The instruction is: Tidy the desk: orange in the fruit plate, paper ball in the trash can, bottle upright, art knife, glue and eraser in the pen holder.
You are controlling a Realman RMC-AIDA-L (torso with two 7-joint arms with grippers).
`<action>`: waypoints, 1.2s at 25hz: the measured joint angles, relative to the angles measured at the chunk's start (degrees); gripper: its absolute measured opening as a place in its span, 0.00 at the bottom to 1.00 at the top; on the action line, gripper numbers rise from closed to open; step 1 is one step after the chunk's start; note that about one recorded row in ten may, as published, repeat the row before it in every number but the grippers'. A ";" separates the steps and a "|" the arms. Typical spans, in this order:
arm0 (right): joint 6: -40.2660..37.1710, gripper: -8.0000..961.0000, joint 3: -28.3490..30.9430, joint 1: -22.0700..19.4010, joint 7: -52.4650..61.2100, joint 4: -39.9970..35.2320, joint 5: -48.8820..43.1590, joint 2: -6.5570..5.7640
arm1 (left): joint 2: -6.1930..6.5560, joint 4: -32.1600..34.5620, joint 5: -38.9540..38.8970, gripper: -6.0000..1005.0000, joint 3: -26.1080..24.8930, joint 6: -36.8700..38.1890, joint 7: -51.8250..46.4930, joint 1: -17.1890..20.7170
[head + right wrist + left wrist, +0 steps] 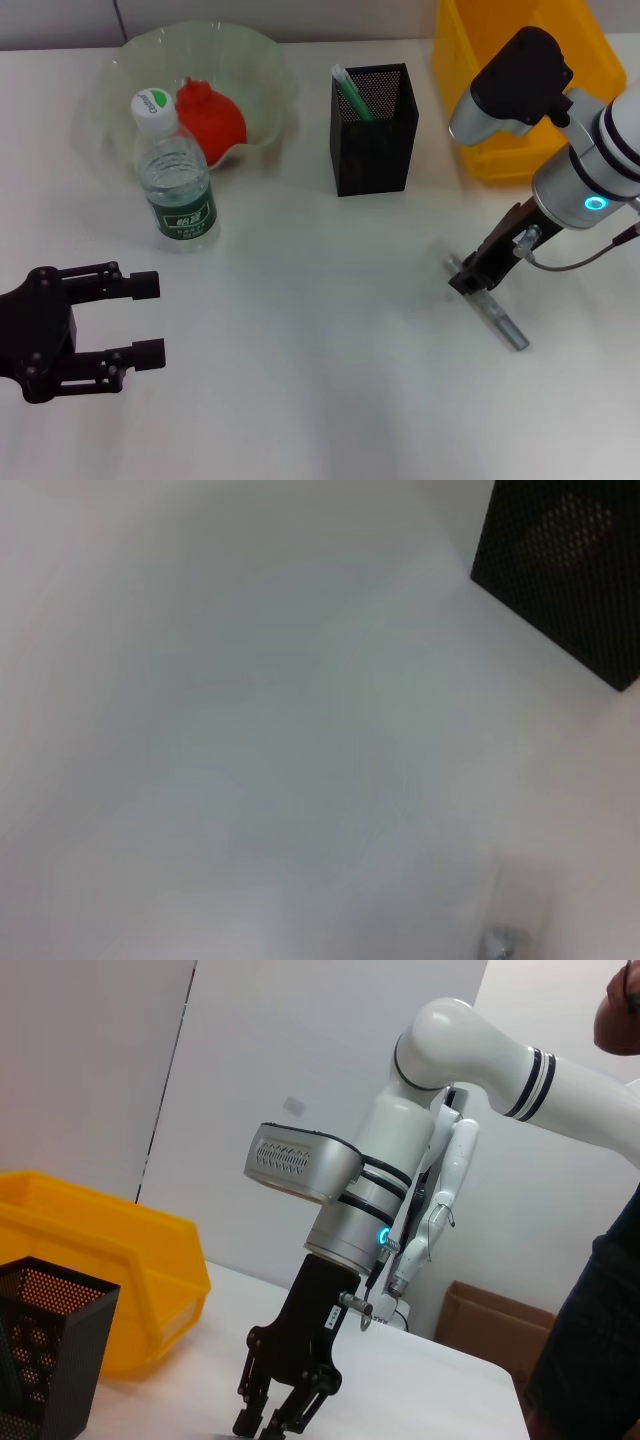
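The art knife (503, 322) lies flat on the white desk (320, 400) at the right, its grey metal body angled toward the near right. The right gripper (468, 278) is down at the knife's far end, fingertips at desk level; the left wrist view (272, 1422) shows its fingers drawn close together near the surface, but whether they have actually closed on the knife cannot be told. The knife is not yet lifted.

Just beyond, toward the middle far side, stands the black mesh pen holder (374, 130), already holding a green-and-white stick that may be the glue; the eraser cannot be made out. Further left, the bottle (176, 178) stands upright, so that step looks done. Behind it the clear fruit plate (262, 75) holds a red-orange fruit (211, 120), likely the orange. The yellow bin (480, 110) at the far right probably serves as the trash can; no paper ball is visible on the desk.

The left gripper (140, 320) hovers at the near left, fingers spread wide and empty.
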 joint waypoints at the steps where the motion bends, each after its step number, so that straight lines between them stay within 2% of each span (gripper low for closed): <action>1: 0.03 0.32 0.00 0.01 -0.02 0.08 -0.02 -0.03 | 0.01 0.00 0.00 0.74 0.00 0.00 0.00 -0.02; 19: -0.48 0.26 0.21 0.18 -0.31 1.10 -0.03 -0.09 | -0.24 0.00 0.00 0.74 0.09 -0.05 0.03 -0.12; 23: -1.30 0.20 1.70 -0.46 -0.94 -0.65 0.66 -0.12 | -0.26 0.00 0.03 0.74 0.08 -0.05 0.13 -0.11; 26: -3.37 0.16 9.04 -1.53 -4.76 -3.07 4.80 -0.22 | -0.22 0.00 0.06 0.74 0.08 -0.02 0.23 -0.06; 30: -6.28 0.14 28.15 -2.05 -12.59 -1.05 17.48 -0.68 | -0.32 0.00 -0.14 0.74 0.08 0.05 0.56 -0.03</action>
